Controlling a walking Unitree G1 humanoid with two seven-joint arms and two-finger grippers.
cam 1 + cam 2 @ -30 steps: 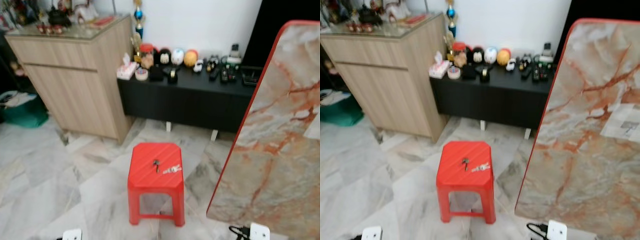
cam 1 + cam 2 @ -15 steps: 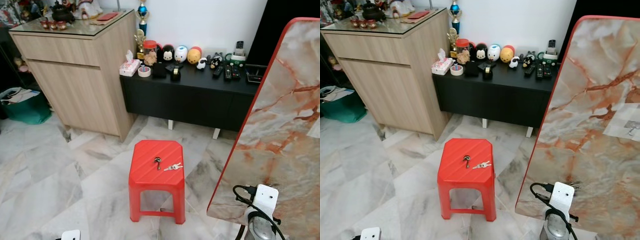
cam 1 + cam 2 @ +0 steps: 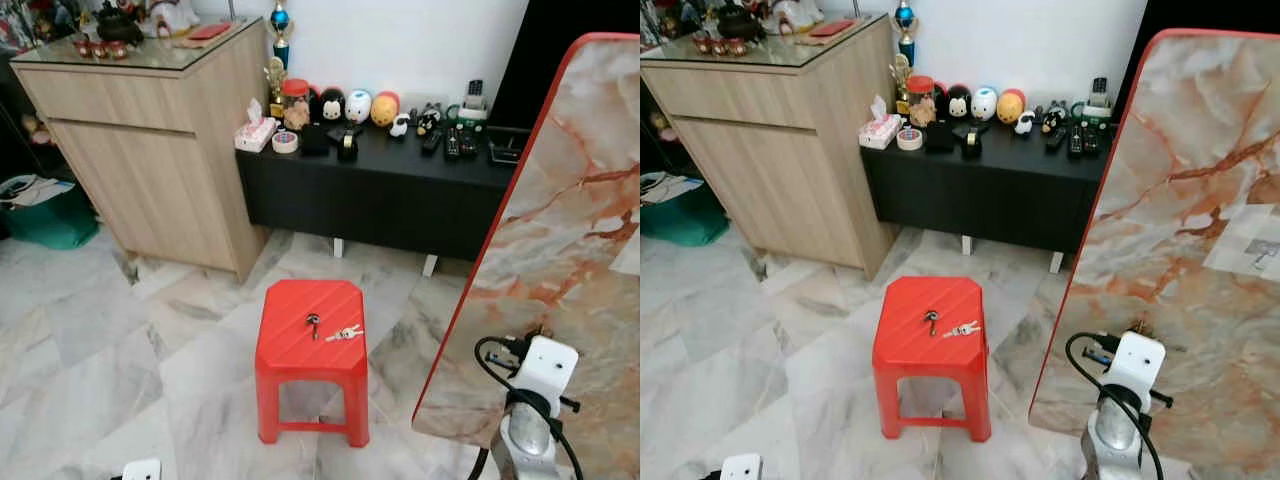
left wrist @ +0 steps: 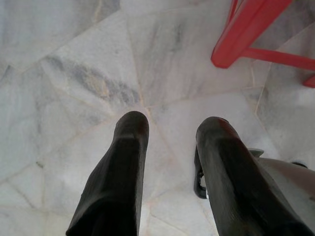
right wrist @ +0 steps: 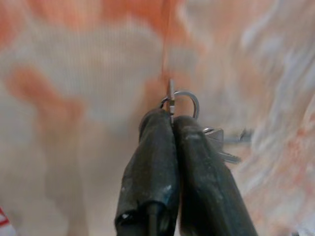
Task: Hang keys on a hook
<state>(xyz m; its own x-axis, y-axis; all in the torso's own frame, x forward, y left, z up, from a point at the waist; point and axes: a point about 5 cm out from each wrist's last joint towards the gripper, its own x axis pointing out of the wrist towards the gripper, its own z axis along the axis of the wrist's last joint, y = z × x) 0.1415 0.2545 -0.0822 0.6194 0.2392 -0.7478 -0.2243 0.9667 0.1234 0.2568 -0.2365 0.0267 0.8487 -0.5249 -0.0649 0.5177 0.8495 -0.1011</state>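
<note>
Right end effector (image 5: 172,120) risen, clamping key ring (image 5: 183,101) before marble slab (image 3: 570,250); stool (image 3: 312,330) left.

no readable text, labels, brands or numbers on anything in view

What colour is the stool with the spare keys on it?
Bright red. The plastic stool shows best in the left eye view, keys lying on its seat.
</note>
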